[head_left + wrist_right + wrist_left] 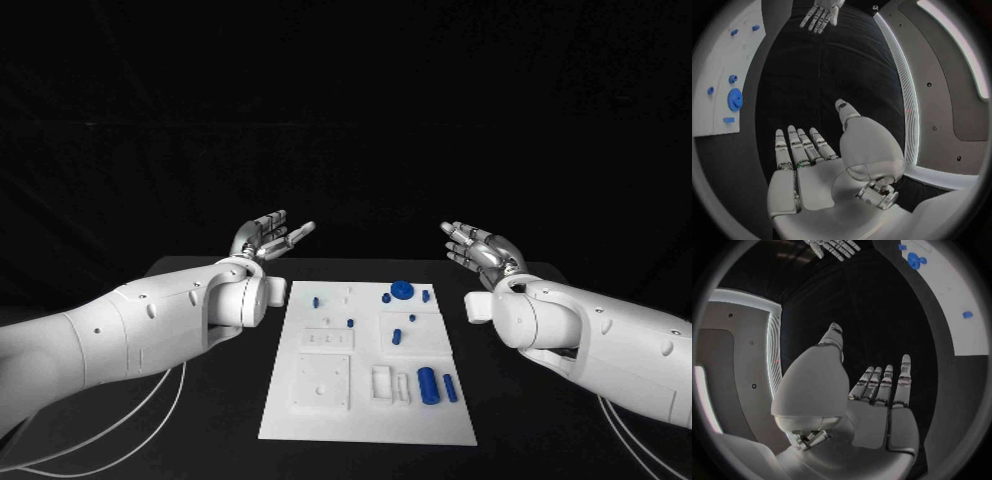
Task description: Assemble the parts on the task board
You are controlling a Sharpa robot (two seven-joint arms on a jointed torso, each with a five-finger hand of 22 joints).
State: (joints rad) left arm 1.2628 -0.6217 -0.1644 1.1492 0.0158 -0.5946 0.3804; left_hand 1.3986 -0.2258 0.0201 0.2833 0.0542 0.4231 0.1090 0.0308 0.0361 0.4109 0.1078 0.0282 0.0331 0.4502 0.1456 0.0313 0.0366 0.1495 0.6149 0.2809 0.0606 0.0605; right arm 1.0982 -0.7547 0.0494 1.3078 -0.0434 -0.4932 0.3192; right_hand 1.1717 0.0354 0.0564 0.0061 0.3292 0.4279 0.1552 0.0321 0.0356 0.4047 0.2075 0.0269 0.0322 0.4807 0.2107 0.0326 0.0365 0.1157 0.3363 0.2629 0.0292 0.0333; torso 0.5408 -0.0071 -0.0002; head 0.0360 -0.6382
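The white task board (pixel 369 420) lies in the middle of the black table. On it are small blue parts: a round gear-like piece (pixel 402 290) near the far edge, a thick cylinder (pixel 428 385) and a thinner pin (pixel 450 388) near the front right. My left hand (pixel 271 236) is raised beyond the board's far left corner, palm facing inward, fingers apart, holding nothing. My right hand (pixel 477 247) is raised beyond the far right corner, likewise spread and empty. The left wrist view shows that palm (pixel 879 405) bare; the right wrist view shows its palm (pixel 811 170) bare, with the blue gear (pixel 734 99) on the board (pixel 717 65).
A small white block (pixel 476 306) seen just off the board's right edge is part of my right wrist. White cables (pixel 144 420) trail over the table under my left arm. Black table surface (pixel 519 430) flanks the board on both sides.
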